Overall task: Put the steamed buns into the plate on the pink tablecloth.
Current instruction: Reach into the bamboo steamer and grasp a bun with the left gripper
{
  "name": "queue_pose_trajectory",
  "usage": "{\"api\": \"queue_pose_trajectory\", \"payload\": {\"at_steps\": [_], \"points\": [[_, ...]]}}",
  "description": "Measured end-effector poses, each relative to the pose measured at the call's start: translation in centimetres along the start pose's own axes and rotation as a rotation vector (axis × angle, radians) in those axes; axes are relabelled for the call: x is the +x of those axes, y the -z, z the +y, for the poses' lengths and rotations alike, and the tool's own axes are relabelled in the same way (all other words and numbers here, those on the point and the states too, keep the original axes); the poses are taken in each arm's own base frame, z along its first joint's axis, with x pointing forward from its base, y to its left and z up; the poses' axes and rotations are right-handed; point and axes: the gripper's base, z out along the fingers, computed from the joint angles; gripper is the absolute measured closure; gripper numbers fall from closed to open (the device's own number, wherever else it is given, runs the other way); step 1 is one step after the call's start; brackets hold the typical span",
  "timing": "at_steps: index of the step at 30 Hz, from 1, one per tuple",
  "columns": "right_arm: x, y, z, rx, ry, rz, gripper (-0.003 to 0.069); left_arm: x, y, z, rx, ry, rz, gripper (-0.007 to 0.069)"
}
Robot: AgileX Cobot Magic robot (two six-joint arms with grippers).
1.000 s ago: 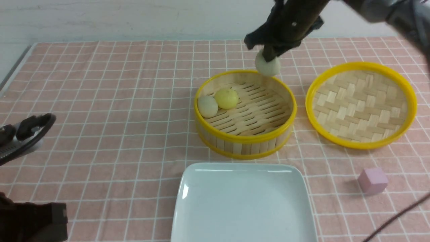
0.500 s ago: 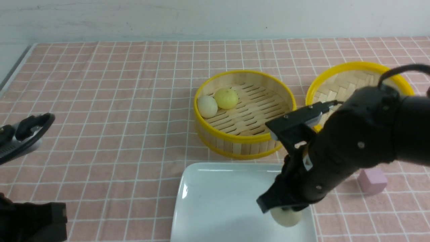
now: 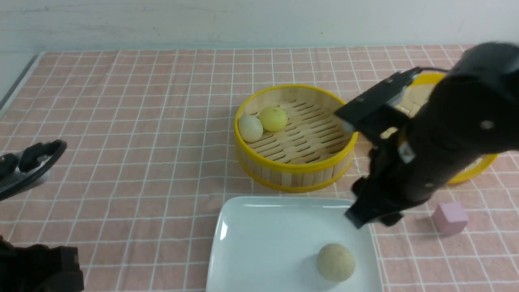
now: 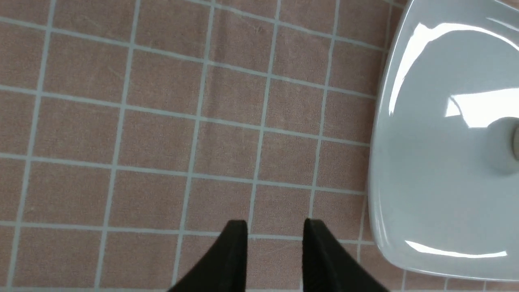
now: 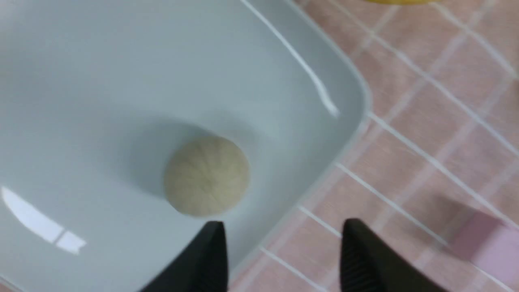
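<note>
My right gripper [image 5: 284, 227] and left gripper [image 4: 275, 223] hung open, empty; I judged the white bun [image 3: 250, 127] and yellow bun [image 3: 273, 118] soft, light, best pinched gently mid-side

Pale bun [image 3: 335, 262] out of right hand [image 5: 284, 227], now on plate [image 3: 263, 243]

The right arm [image 3: 442, 150], on the frame's right, is bulky matte black with small silver screws. The right gripper [image 5: 284, 225] has tapered black fingers [image 5: 365, 263], ribbed inside.
</note>
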Motion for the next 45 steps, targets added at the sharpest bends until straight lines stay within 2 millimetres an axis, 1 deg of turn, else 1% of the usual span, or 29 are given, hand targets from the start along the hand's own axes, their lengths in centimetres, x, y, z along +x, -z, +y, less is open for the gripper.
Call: {"api": "queue_pose_trajectory", "payload": {"at_steps": [1,2,3,4,5,6,7,9,10,12,13,15,18,19,20,21,23,24,25,28,30,32,35,36,38,39,40,43,45], "points": [[0.8,1.4,-0.9,0.032,-0.003,0.011,0.0395,-0.1,-0.2,0.0,-0.002,0.021,0.004,0.0397],[1.6,2.0,-1.5,0.056,-0.007,0.029,0.0459,-0.3,-0.3,0.0,-0.004,0.034,0.007,0.0403],[3.5,3.6,-2.8,0.101,-0.030,0.034,0.0583,-0.7,-0.8,0.1,-0.010,0.063,0.021,0.0433],[4.9,4.3,-3.6,0.122,-0.055,0.032,0.0633,-1.1,-1.1,0.1,-0.014,0.072,0.033,0.0463],[6.7,4.9,-4.3,0.141,-0.088,0.026,0.0660,-1.7,-1.3,0.0,-0.017,0.076,0.045,0.0501],[7.8,5.4,-4.7,0.147,-0.109,0.011,0.0669,-2.2,-1.6,-0.1,-0.018,0.083,0.061,0.0543],[9.4,5.4,-5.1,0.156,-0.143,0.007,0.0671,-3.1,-1.8,-0.3,-0.010,0.085,0.067,0.0578],[11.9,5.6,-5.5,0.163,-0.183,-0.027,0.0671,-4.6,-2.3,-1.0,0.014,0.072,0.088,0.0610],[13.2,5.5,-5.5,0.164,-0.199,-0.042,0.0671,-5.5,-2.6,-1.7,0.037,0.057,0.097,0.0619],[15.7,4.9,-5.4,0.151,-0.222,-0.065,0.0671,-7.8,-3.5,-4.0,0.090,0.020,0.117,0.0623],[16.0,4.9,-5.3,0.147,-0.225,-0.068,0.0671,-8.3,-3.6,-4.7,0.102,0.007,0.112,0.0623],[16.9,4.6,-5.0,0.126,-0.237,-0.074,0.0671,-9.6,-4.8,-6.7,0.117,0.004,0.129,0.0623],[17.6,4.0,-4.7,0.095,-0.250,-0.059,0.0671,-11.2,-6.6,-10.1,0.113,-0.040,0.129,0.0608],[17.9,3.7,-4.6,0.088,-0.252,-0.050,0.0670,-12.1,-7.8,-12.3,0.096,-0.081,0.127,0.0585],[17.9,3.5,-4.6,0.085,-0.253,-0.049,0.0670,-12.8,-8.5,-14.3,0.090,-0.117,0.114,0.0559],[17.9,3.5,-4.6,0.086,-0.253,-0.048,0.0670,-12.8,-8.8,-14.2,0.080,-0.114,0.119,0.0555],[18.0,3.5,-4.5,0.084,-0.253,-0.050,0.0667,-14.1,-10.6,-17.5,0.054,-0.160,0.091,0.0480],[18.0,3.5,-4.5,0.082,-0.254,-0.052,0.0667,-14.8,-10.9,-18.9,0.050,-0.178,0.072,0.0435],[18.0,3.5,-4.5,0.081,-0.255,-0.052,0.0667,-15.2,-11.8,-19.7,0.039,-0.190,0.074,0.0403],[17.9,3.6,-4.5,0.080,-0.256,-0.060,0.0665,-16.8,-13.4,-22.0,0.007,-0.244,0.065,0.0293],[17.9,3.6,-4.5,0.079,-0.256,-0.063,0.0664,-17.3,-14.5,-22.4,-0.019,-0.266,0.070,0.0253],[17.8,3.6,-4.5,0.078,-0.256,-0.077,0.0664,-18.6,-16.0,-23.2,-0.054,-0.311,0.064,0.0200],[17.6,3.6,-4.5,0.077,-0.255,-0.100,0.0662,-19.6,-18.9,-23.5,-0.120,-0.389,0.073,0.0176],[17.5,3.6,-4.5,0.076,-0.254,-0.106,0.0660,-19.8,-19.9,-23.5,-0.143,-0.419,0.079,0.0177],[17.5,3.6,-4.5,0.076,-0.254,-0.114,0.0659,-20.1,-21.0,-23.6,-0.164,-0.455,0.078,0.0183],[17.4,3.6,-4.5,0.076,-0.254,-0.116,0.0659,-20.2,-22.1,-23.5,-0.183,-0.487,0.079,0.0192],[17.4,3.6,-4.5,0.076,-0.254,-0.116,0.0659,-20.3,-22.0,-23.5,-0.183,-0.491,0.075,0.0192],[17.4,3.6,-4.5,0.075,-0.255,-0.124,0.0656,-20.5,-24.1,-23.3,-0.215,-0.552,0.074,0.0233],[17.3,3.6,-4.5,0.075,-0.255,-0.129,0.0655,-20.4,-24.9,-23.1,-0.223,-0.574,0.080,0.0258]]}}
